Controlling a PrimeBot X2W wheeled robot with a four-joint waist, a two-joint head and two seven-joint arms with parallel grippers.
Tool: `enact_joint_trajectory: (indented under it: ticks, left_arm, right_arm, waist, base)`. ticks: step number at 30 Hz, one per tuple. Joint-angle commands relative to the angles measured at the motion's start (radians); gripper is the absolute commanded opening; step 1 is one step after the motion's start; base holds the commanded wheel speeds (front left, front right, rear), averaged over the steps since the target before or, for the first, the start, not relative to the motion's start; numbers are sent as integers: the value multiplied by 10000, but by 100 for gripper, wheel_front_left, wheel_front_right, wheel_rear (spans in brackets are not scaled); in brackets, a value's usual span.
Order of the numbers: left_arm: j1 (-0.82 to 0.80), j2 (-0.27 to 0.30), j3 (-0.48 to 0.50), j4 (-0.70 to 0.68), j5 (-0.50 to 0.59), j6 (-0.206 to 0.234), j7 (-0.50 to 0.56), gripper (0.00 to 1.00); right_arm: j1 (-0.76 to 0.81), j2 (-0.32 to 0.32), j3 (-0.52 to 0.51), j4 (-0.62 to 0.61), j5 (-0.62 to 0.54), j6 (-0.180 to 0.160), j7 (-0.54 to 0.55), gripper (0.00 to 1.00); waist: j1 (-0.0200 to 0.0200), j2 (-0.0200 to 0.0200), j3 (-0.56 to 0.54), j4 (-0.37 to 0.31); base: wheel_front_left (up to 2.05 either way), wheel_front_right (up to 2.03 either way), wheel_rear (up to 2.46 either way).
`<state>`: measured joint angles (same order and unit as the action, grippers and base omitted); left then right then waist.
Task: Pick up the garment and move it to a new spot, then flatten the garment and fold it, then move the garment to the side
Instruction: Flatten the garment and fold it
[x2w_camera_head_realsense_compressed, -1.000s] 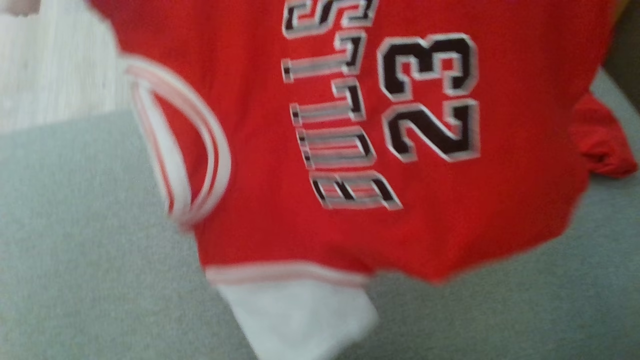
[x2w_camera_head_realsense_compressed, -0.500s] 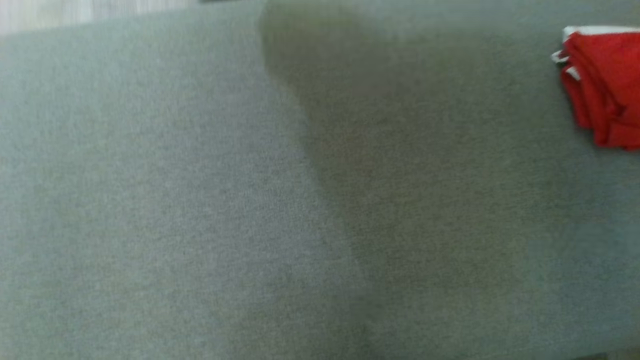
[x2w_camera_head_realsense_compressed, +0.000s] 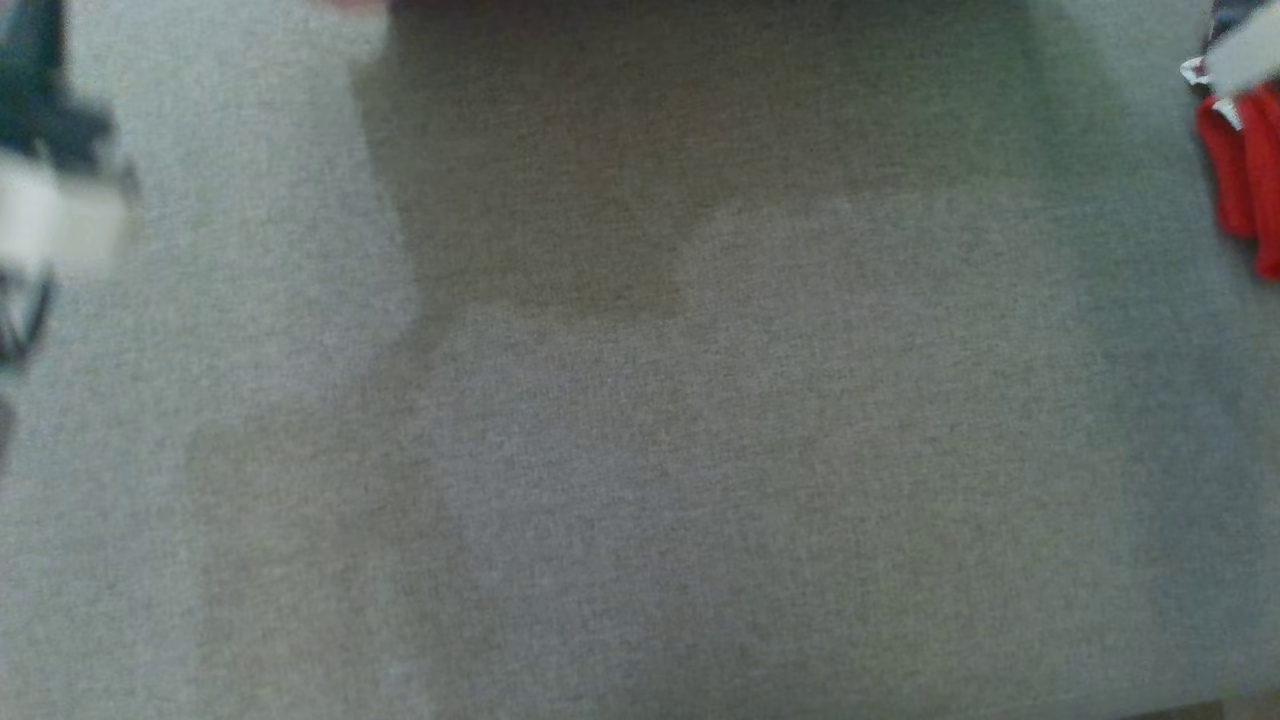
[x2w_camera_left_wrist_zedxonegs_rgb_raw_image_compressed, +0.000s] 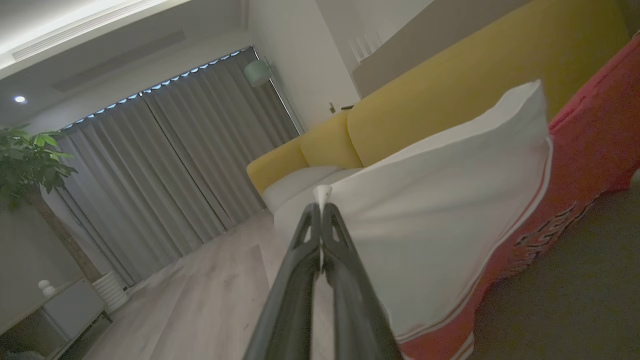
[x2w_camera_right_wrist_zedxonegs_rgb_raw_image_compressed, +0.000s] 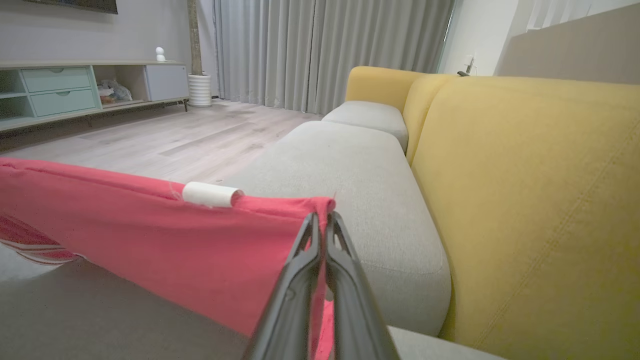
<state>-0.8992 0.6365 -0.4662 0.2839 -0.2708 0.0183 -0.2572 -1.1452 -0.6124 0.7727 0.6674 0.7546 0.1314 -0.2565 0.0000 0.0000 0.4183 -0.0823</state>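
Left end effector (x2w_camera_left_wrist_zedxonegs_rgb_raw_image_compressed: 320, 204): clenched on a white corner of the garment (x2w_camera_left_wrist_zedxonegs_rgb_raw_image_compressed: 450, 210), up above the sofa seat (x2w_camera_right_wrist_zedxonegs_rgb_raw_image_compressed: 360, 190).
Right end effector (x2w_camera_right_wrist_zedxonegs_rgb_raw_image_compressed: 320, 215): pinched tight on a red hem, also above the sofa seat.
Garment: stretched between the 2 grips, sagging toward the sofa seat.
Risk: thin pinches, likely to slip under too much tension; uneven lowering likely to bunch fabric on the sofa seat.

left pincer (x2w_camera_left_wrist_zedxonegs_rgb_raw_image_compressed: 320, 207) clamped tight; right pincer (x2w_camera_right_wrist_zedxonegs_rgb_raw_image_compressed: 321, 217) likewise.

garment (x2w_camera_right_wrist_zedxonegs_rgb_raw_image_compressed: 150, 240) over seat cushion (x2w_camera_right_wrist_zedxonegs_rgb_raw_image_compressed: 360, 175), backrest (x2w_camera_right_wrist_zedxonegs_rgb_raw_image_compressed: 530, 175) behind
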Motion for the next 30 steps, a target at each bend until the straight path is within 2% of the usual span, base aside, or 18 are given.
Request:
enact_joint_trajectory:
  ticks: [1, 3, 5, 8, 12, 16, 22, 30]
  left_arm:
    - [1090, 1006, 616, -1030, -180, 291, -43, 0]
    - [1713, 1143, 636, -1326, -260, 398, -43, 0]
    - [3625, 1520, 628, -2213, -529, 738, -27, 0]
    - [5453, 1790, 502, -3068, -757, 1122, 99, 0]
    - [7515, 2036, 120, -3952, -835, 1622, 352, 0]
    - [9065, 2045, -155, -4454, -1153, 2015, 509, 0]
    - [10175, 2137, -461, -4853, -1401, 2120, 568, 0]
    - [10024, 2110, -405, -4929, -1509, 2099, 567, 0]
  right_arm:
    - [866, -510, -349, -496, 32, -7, -52, 0]
    - [1216, -610, -511, -670, 11, -7, -52, 0]
    - [2485, -864, -1088, -1236, -122, -7, -52, 0]
    - [3934, -1009, -1658, -1797, -462, -7, -52, 0]
    - [5853, -842, -2545, -2456, -947, -7, -52, 0]
    - [7372, -665, -3203, -2990, -1530, -7, -52, 0]
    - [8885, -553, -3766, -3618, -2014, -7, -53, 0]
    - [9741, -449, -4336, -4112, -2110, -7, 43, 0]
  waist:
    - [0, 0, -169, 24]
    - [0, 0, -242, 21]
    - [0, 0, -487, 11]
    - [0, 0, -727, -7]
    - [0, 0, -1089, -61]
    - [0, 0, -1386, -118]
    - [0, 0, -1574, -156]
    - [0, 0, -1770, -213]
  base:
    - [0, 0, 0]
    - [0, 0, 0]
    - [0, 0, 0]
    - [0, 0, 0]
    - [0, 0, 0]
    - [0, 0, 0]
    - [0, 0, 0]
    - [0, 0, 0]
